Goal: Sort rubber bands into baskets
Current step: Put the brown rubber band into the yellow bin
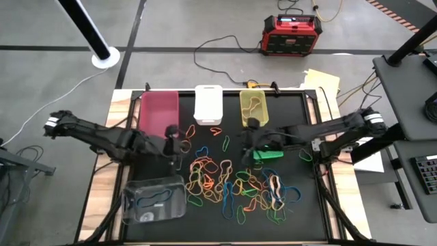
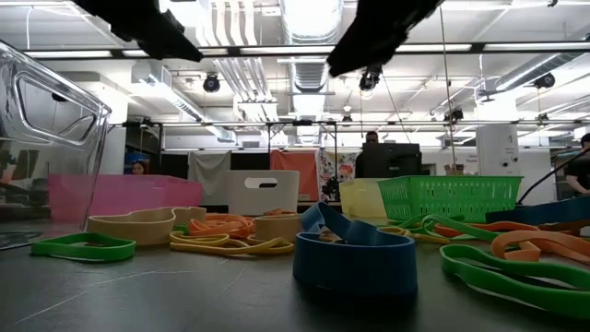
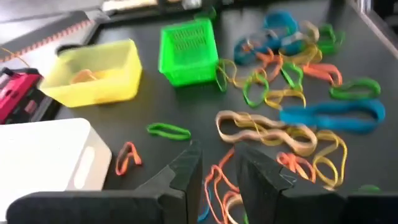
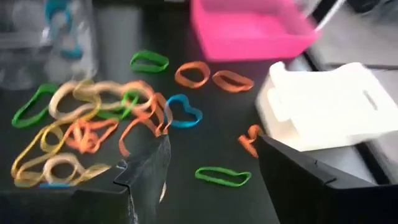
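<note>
thin floppy coloured rubber bands (image 1: 232,184): light, limp, tangled | pinch one strand at heap edge | left gripper (image 3: 217,171) jaws narrow, empty | right gripper (image 4: 211,165) jaws wide, empty

Blue rubber band (image 2: 355,261) lies nearest, baskets (image 2: 449,197) behind

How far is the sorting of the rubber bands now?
Barely begun. Done: a few bands lie in the clear basket and the yellow basket. In hand: nothing visibly gripped; the left hand hovers over the rubber bands, and the right hand is open. Left: most bands lie on the table.
</note>
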You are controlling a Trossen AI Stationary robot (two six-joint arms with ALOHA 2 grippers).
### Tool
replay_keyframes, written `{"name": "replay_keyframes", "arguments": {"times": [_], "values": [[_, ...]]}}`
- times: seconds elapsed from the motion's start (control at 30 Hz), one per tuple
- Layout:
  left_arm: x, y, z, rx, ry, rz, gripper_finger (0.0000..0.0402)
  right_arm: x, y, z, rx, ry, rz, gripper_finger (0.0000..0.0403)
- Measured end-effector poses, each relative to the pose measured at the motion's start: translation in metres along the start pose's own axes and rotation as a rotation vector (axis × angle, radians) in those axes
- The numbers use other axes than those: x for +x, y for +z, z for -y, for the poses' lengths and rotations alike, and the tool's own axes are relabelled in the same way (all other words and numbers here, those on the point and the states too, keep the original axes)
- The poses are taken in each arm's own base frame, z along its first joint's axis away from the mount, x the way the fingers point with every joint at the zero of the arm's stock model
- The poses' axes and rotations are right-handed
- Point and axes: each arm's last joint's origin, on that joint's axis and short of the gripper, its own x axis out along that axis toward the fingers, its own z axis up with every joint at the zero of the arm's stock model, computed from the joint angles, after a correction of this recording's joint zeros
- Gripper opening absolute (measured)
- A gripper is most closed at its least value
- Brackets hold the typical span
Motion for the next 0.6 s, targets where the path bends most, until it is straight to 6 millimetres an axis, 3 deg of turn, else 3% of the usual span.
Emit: {"name": "replay_keyframes", "arguments": {"times": [0.23, 0.6], "values": [[-0.009, -0.002, -0.004, -0.087, 0.007, 0.105, 0.0077, 0.044, -0.005, -0.013, -0.187, 0.156, -0.146, 0.0233], [-0.013, -0.013, -0.014, -0.042, 0.292, -0.003, 0.0077, 0.117, -0.029, -0.02, -0.114, 0.151, -0.3, 0.0233]]}}
